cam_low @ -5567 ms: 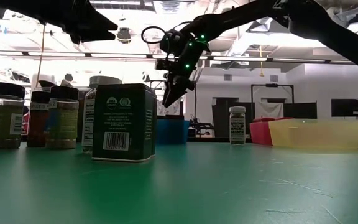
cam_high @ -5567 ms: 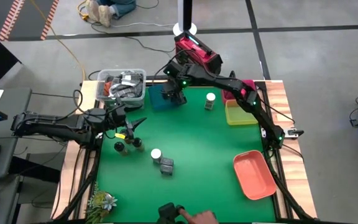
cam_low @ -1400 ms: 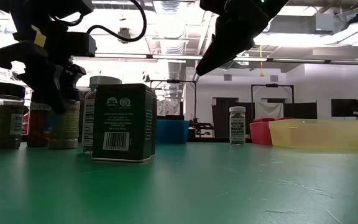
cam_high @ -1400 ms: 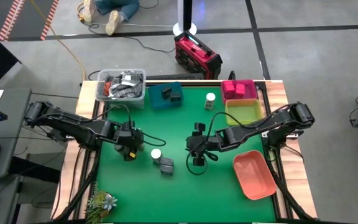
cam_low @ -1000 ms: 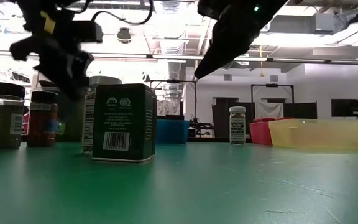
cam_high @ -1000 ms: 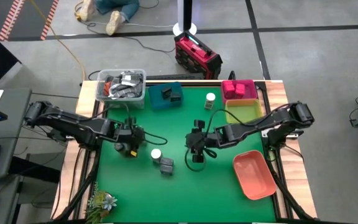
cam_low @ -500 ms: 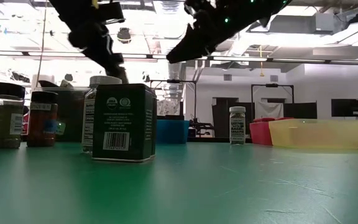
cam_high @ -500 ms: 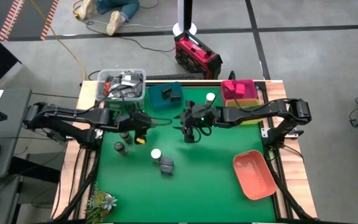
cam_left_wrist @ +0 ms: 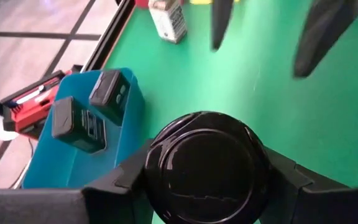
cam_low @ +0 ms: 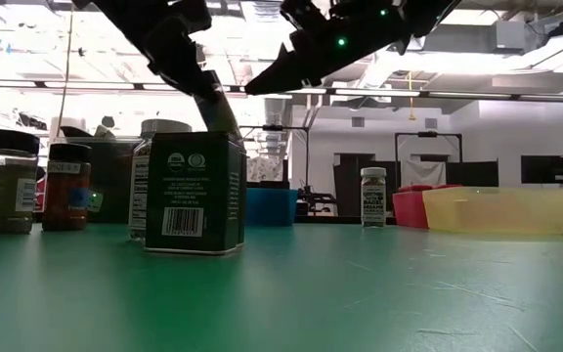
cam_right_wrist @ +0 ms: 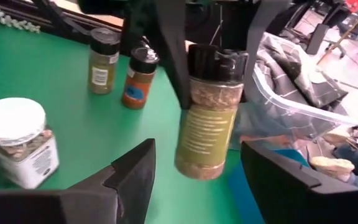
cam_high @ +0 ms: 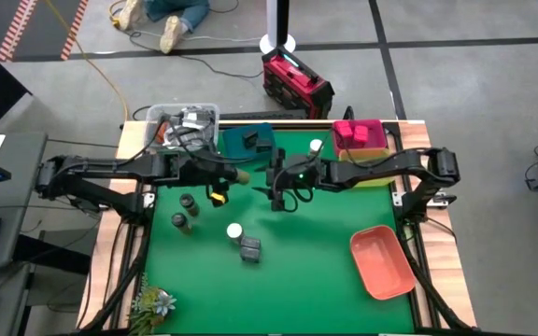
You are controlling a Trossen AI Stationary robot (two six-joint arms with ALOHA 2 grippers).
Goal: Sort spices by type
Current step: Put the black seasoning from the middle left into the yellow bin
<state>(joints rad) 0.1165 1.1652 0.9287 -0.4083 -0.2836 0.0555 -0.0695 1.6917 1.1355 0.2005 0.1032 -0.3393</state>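
The left gripper [cam_high: 229, 175] is raised above the far middle of the green table [cam_high: 325, 271], its fingers [cam_right_wrist: 169, 56] clamped on the black lid of a dark-lidded round jar [cam_right_wrist: 209, 112] of brownish spice, which hangs clear of the table surface just this side of the teal tray [cam_high: 241, 149]. In the left wrist view that jar's black lid [cam_left_wrist: 207, 167] fills the space between the two fingers, and beyond it the teal tray [cam_left_wrist: 86, 140] holds two dark grey tins [cam_left_wrist: 79, 124], lying side by side. The right gripper [cam_high: 276, 191] hovers close beside the left one, facing it across a small gap, with its fingers spread apart and nothing between them; the held jar sits directly ahead of it in the right wrist view. Nearer the front than the left gripper's fingers, and nearer the left edge of the table, stand two more dark-lidded jars [cam_high: 185, 213], one greenish [cam_right_wrist: 101, 60] and one orange-red [cam_right_wrist: 138, 78], close together. Nearer the front of the table from both grippers a white-capped jar [cam_high: 234, 231] stands touching or just beside a dark grey tin [cam_high: 249, 248]. Beyond the right gripper, toward the far edge, another white-capped jar [cam_high: 317, 149] stands near the yellow tray [cam_high: 381, 177] and the pink tray [cam_high: 358, 133] holding magenta boxes. A salmon tray [cam_high: 381, 261] lies well apart at the front right, and a clear tub [cam_high: 183, 126] of clutter sits at the far left corner
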